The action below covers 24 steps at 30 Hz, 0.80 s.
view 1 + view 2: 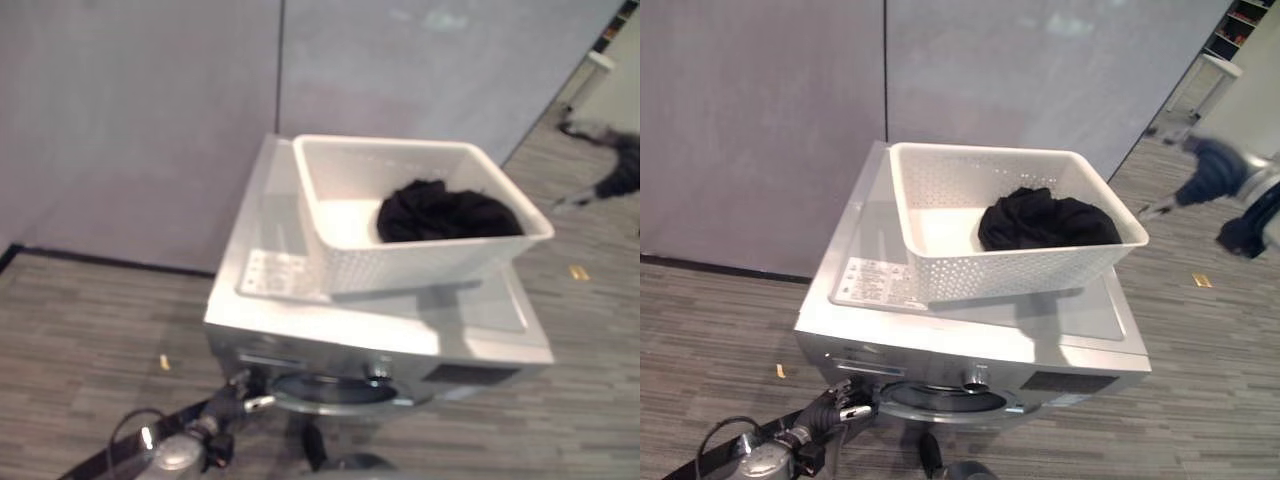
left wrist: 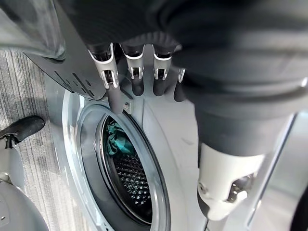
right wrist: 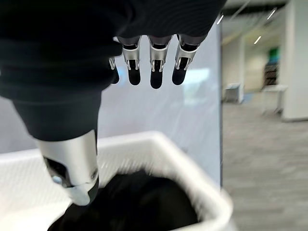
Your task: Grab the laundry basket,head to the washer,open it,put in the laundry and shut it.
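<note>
Your left hand [image 1: 840, 404], fingers straight at the silver-grey washer [image 1: 940, 345] door rim, may slip off, while your open right hand [image 3: 144, 62] to the right of the white perforated plastic basket [image 1: 940, 270] holding black laundry [image 1: 1045, 222] on the washer could knock it off.

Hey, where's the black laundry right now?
The black laundry lies in the right half of the white laundry basket, which sits on top of the washer; the right hand hovers open to the right of the basket.
</note>
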{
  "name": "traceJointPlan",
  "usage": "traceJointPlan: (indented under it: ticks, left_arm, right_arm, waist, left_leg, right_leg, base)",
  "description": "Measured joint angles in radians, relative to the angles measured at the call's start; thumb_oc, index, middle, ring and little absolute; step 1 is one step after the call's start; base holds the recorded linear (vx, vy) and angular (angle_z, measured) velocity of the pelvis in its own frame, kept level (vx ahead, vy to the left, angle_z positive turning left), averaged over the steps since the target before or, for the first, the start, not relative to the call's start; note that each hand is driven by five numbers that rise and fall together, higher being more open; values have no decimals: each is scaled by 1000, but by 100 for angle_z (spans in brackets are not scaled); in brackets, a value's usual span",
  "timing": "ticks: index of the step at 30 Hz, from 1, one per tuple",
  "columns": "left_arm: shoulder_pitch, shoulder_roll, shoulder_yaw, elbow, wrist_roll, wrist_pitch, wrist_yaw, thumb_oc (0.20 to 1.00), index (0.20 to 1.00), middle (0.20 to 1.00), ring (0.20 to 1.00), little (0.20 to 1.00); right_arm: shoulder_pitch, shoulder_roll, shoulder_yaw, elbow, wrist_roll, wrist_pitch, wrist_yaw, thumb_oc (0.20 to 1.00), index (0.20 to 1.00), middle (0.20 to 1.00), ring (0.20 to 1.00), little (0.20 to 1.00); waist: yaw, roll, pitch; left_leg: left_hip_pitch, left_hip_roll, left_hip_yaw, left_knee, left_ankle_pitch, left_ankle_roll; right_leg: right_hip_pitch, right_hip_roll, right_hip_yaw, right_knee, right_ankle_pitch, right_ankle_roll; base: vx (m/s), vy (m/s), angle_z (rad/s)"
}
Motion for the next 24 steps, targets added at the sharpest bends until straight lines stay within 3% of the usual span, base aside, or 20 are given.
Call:
traceJointPlan:
  ticks: [3, 9, 14, 24]
  left_arm:
    - [-6, 0, -19, 0, 0, 0, -2, 1000, 1000, 1000, 1000, 1000]
    - [-11, 1, -26, 1, -1, 2, 0, 1000, 1000, 1000, 1000, 1000]
    - [-33, -4, -41, 1, -1, 4, 6, 1000, 1000, 1000, 1000, 1000]
    - [-58, 7, -54, 0, -3, 4, 13, 1000, 1000, 1000, 1000, 1000]
  right_arm:
    - [10, 47, 12, -4, -1, 2, 19, 1000, 1000, 1000, 1000, 1000]
    - [-104, 88, 156, 52, -1, 13, 33, 1000, 1000, 1000, 1000, 1000]
    - [-104, 105, 168, 54, -5, 18, 34, 1000, 1000, 1000, 1000, 1000]
    - [-113, 189, 239, 102, -37, 40, 42, 1000, 1000, 1000, 1000, 1000]
  waist:
    - [8, 11, 0]
    - [14, 7, 0]
    - [33, 6, 2]
    - [58, -20, 20]
  left_leg:
    - [4, 4, -6, -2, 0, 0]
    - [6, 4, -6, -4, 0, 0]
    - [-5, 10, -30, -18, 7, -5]
    - [-15, 11, -34, -18, 7, -5]
  right_leg:
    - [7, 1, -9, -1, 7, -9]
    - [10, 0, -11, -4, 7, -9]
    - [4, -1, -33, -8, 5, -10]
    - [-4, -2, -43, -8, 5, -10]
  base:
    - [4, 1, 11]
    - [1, -3, 1]
    - [3, -17, 13]
    - [0, -1, 1]
